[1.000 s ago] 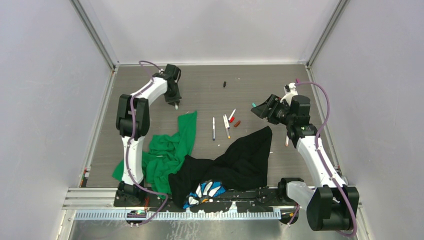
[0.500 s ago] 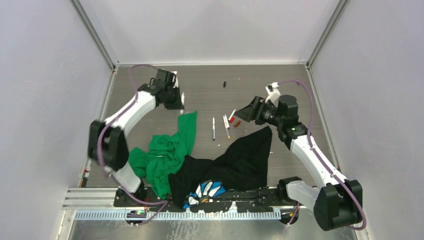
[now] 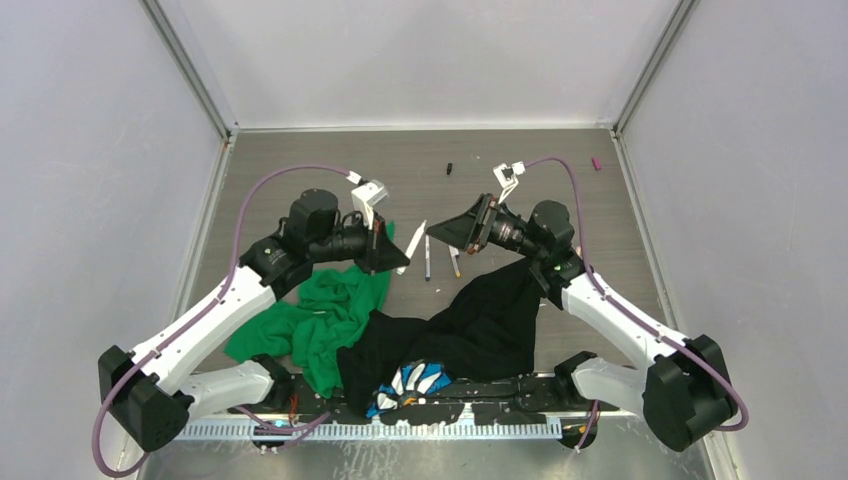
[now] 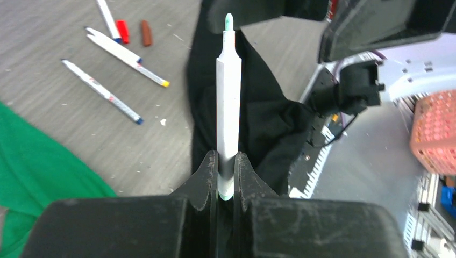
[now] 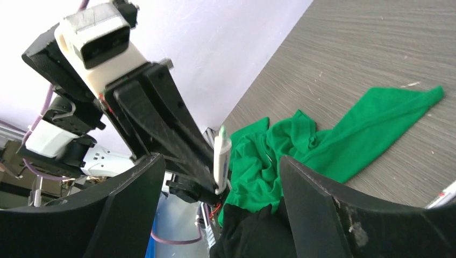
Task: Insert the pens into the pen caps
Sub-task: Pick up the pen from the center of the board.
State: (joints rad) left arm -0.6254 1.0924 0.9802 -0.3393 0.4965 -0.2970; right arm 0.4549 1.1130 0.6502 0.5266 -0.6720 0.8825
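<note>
Just changed, left arm: swung in from the far left corner to the middle of the table (image 3: 300,170); left gripper (image 4: 227,161) now clamped fully on the held pen (image 4: 228,102) near its rear end, pale green nib pointing away.
Just changed, right arm: came over from the right side, right gripper (image 3: 440,232) spreading wider on the way; now gaping, fingers (image 5: 333,215) far apart, nothing seen between them.
Relation now: both tips face to face and near each other, above the loose pens; held pen aimed into the gap of the right one (touching or not, cannot tell).
Meaning for task: probably a meeting in the air prepared, yet no cap seen on the right side, so likely a handover or re-grip first, capping later.
Loose pens: blue-tipped pen (image 4: 102,91), yellow-tipped pen (image 4: 126,56) and third pen (image 4: 107,19), flat on the table.
Caps: red cap (image 4: 122,31) and brown cap (image 4: 145,32) just beside the third pen; black cap (image 3: 450,168) farther back; magenta cap (image 3: 597,163) well apart, far right.
Hidden: red and brown caps covered by the right arm in the top view; third pen cut off by the picture edge; no teal cap found in any view (on the bare table, covered by the right arm in the top view).
</note>
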